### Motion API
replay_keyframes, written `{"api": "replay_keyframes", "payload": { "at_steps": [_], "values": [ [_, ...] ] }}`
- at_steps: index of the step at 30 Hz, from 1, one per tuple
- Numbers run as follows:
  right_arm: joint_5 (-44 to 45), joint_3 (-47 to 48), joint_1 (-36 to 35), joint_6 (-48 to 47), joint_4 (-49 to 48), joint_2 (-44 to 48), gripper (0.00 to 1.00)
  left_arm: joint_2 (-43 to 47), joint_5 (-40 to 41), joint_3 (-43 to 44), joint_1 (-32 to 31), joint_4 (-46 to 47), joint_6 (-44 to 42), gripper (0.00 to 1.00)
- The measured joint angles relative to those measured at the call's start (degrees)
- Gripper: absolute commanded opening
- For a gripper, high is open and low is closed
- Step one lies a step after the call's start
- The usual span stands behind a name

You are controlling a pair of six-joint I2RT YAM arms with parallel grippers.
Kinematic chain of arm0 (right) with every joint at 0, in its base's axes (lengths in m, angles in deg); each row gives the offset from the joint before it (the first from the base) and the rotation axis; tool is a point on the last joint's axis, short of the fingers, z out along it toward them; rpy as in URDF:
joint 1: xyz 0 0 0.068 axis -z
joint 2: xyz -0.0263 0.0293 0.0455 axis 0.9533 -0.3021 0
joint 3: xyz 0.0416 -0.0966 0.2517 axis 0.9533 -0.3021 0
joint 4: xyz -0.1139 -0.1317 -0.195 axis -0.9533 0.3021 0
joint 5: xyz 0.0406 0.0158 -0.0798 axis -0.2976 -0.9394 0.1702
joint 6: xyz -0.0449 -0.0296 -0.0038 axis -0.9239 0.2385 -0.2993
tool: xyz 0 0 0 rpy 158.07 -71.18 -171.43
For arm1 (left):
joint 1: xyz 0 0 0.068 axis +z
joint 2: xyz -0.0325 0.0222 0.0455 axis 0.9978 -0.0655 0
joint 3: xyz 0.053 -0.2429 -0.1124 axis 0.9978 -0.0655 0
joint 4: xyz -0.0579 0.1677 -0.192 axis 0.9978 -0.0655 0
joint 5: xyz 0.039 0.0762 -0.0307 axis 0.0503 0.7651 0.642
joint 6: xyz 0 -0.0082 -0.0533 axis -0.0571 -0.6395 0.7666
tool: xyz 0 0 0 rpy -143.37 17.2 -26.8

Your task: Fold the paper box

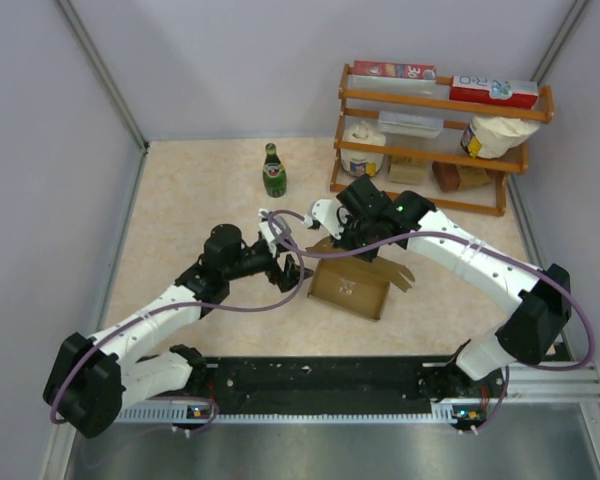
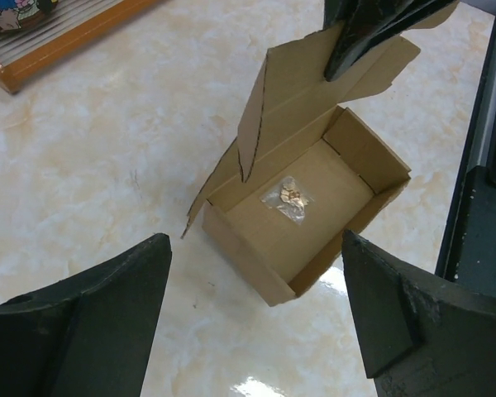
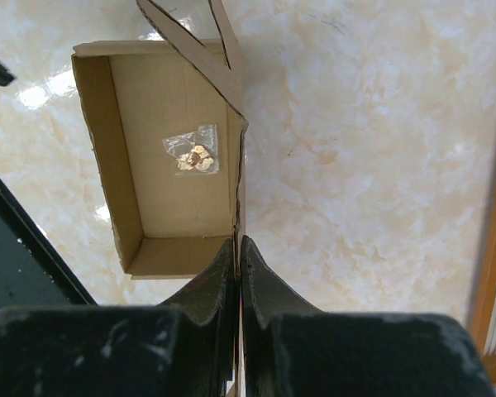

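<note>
Marbled table (image 1: 190, 200), middle of near edge: open paper box (image 2: 302, 219) — right fingers (image 3: 202, 289) pinch its lid flap (image 2: 298, 74); left fingers (image 2: 91, 306) spread, empty, facing it.

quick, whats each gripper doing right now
Left gripper: open, holding nothing.
Right gripper: shut on the raised flap of the box.

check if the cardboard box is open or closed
Open. The lid flap of the paper box stands up, pinched by the right gripper, and the inside shows a clear packet on its floor.
</note>
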Motion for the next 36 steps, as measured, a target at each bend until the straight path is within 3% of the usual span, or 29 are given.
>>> {"api": "replay_keyframes", "payload": {
  "at_steps": [5, 13, 26, 36],
  "values": [
    [-1.5, 0.0, 0.0, 0.0, 1.0, 0.0, 0.00, -4.3, -0.2, 2.4, -0.4, 0.7, -3.5, 0.88],
    [-2.8, 0.1, 0.0, 0.0, 1.7, 0.0, 0.00, -7.5, -0.3, 3.5, -1.2, 2.9, -6.4, 0.75],
    [-3.0, 0.4, 0.3, 0.7, 2.5, 0.0, 0.00, -12.4, -0.5, 5.6, -2.5, 3.6, -9.1, 0.42],
    [-2.9, 0.8, 0.5, 1.3, 4.0, 0.0, 0.00, -13.9, -2.1, 6.3, -2.5, 4.1, -9.2, 0.41]
  ]
}}
